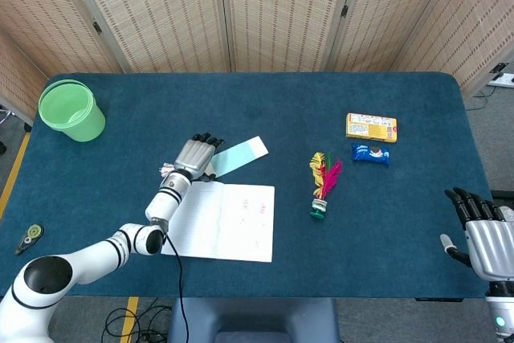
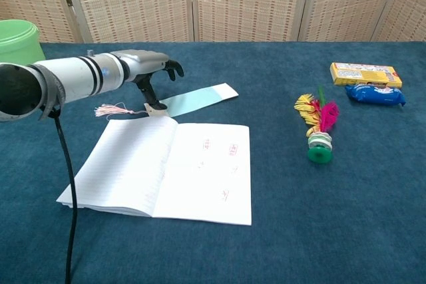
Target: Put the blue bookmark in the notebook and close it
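The light blue bookmark (image 1: 238,154) (image 2: 198,98) lies flat on the table just beyond the open notebook (image 1: 221,220) (image 2: 170,167), its pink tassel (image 2: 112,109) trailing left. My left hand (image 1: 193,156) (image 2: 148,66) hovers over the bookmark's white left end. One fingertip (image 2: 152,104) points down and touches that end, while the other fingers are lifted off it. The notebook lies open, with plain pages on the left and red marks on the right page. My right hand (image 1: 482,234) stays at the table's near right edge, fingers spread and empty.
A green bucket (image 1: 71,110) (image 2: 14,38) stands at the far left. A feathered shuttlecock (image 1: 323,186) (image 2: 319,128) lies right of the notebook. A yellow box (image 1: 371,127) (image 2: 365,73) and a blue snack packet (image 1: 370,153) (image 2: 375,94) sit at the right.
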Controlling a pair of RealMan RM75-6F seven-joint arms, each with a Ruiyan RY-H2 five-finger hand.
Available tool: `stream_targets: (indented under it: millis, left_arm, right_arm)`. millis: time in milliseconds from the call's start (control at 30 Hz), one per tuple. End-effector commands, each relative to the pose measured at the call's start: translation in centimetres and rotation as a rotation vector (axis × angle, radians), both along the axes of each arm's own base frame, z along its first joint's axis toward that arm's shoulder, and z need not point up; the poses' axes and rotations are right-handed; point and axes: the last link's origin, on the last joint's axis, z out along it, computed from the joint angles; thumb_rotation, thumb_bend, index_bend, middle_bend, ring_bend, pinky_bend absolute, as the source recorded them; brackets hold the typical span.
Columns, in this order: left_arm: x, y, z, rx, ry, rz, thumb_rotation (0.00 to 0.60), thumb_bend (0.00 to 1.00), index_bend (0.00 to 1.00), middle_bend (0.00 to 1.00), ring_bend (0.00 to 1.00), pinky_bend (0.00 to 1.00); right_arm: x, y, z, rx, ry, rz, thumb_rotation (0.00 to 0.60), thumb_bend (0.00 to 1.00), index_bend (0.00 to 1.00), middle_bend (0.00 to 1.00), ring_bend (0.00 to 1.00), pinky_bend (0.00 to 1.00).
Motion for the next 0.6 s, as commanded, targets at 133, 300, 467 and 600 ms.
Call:
stream_targets:
  millis: [133,300,467,600]
  left_arm:
    - [0.1,0.0,-0.5,0.022,0.036,-0.021,0.600,0.23,0.16,0.21,0.11,0.17]
    - [0.2,0.4,-0.6,0.053,0.061,-0.031,0.600,0.23,0.16,0.21,0.11,0.17]
    - [-0.1,0.6,-1.0,0.057,0.098,-0.030,0.600,0.23,0.16,0.21,0.11,0.17]
    - [-0.5,0.4,-1.3,0.043,0.124,-0.040,0.600,0.23,0.15,0.20,0.11,0.17]
  right_arm:
    - [-0.1,0.2,-0.1,0.001,-0.003,-0.006,0.600,0.22,0.14,0.13,0.17,0.22]
    - [-0.1,0.2,0.1,-0.002,0.000,-0.006,0.600,0.22,0.14,0.13,0.17,0.22]
    - [-0.2,0.3,0.1,-0.001,-0.003,-0.011,0.600,0.22,0.14,0.13,0.17,0.22]
    - [-0.3,0.2,0.0,0.001,-0.004,-0.015,0.600,0.22,0.14,0.13,0.17,0.22]
